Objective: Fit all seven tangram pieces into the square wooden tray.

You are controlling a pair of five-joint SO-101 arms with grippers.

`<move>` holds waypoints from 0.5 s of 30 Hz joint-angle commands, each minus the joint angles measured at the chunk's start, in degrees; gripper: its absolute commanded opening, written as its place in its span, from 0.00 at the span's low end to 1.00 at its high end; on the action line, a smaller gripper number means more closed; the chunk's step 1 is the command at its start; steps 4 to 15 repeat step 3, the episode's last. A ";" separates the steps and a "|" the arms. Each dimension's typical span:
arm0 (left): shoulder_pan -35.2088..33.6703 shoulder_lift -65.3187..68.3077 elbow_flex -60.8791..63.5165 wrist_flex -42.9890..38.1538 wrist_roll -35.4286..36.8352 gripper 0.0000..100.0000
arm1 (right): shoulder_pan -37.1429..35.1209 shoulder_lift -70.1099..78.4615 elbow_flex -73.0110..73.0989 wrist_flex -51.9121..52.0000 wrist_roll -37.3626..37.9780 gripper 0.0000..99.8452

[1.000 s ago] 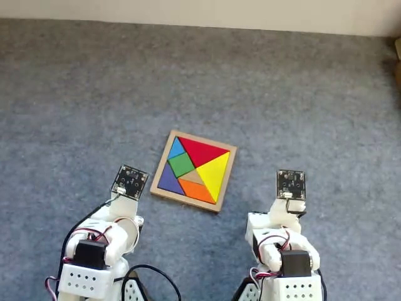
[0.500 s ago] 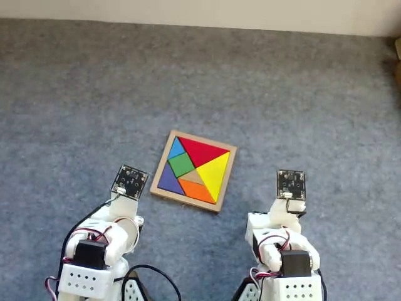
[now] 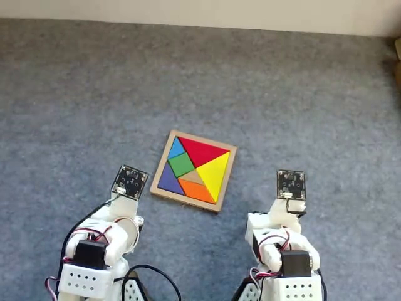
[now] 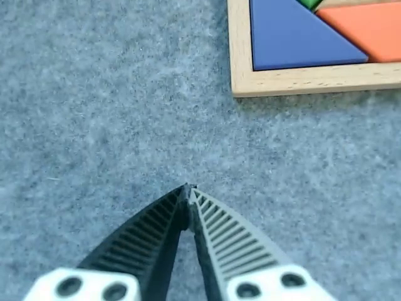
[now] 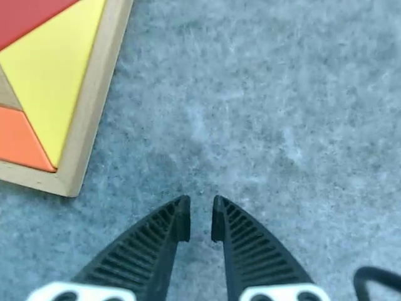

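Six coloured pieces [image 3: 203,152] seated, arms idle

Nothing has shifted in the past second, which suggests the work is finished or paused. The left gripper [image 4: 188,188], clenched and empty, sits just short of the tray [image 3: 162,163], which lies on grey carpet [image 3: 75,94] between the arms. Its central tan triangle [image 3: 194,176] may be a piece or bare wood. The right gripper [image 5: 200,217], slightly parted, holds nothing.

Both arms sit folded at the table's near edge: left arm [image 3: 100,246] left of centre, right arm [image 3: 283,254] right of centre. Wrists are pitched down, grippers aimed at the table just ahead. Left gripper [image 4: 188,192]: tips touching. Right gripper [image 5: 200,218]: tips a narrow gap apart.
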 commanded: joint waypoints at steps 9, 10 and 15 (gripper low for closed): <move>-0.48 -2.86 1.19 0.35 -0.26 0.01 | 0.75 -1.01 7.96 0.40 0.53 0.07; -0.48 -2.86 1.19 0.35 -0.26 0.01 | 0.75 -1.01 7.96 0.40 0.53 0.07; -0.48 -2.86 1.19 0.35 -0.26 0.01 | 0.75 -1.01 7.96 0.40 0.53 0.07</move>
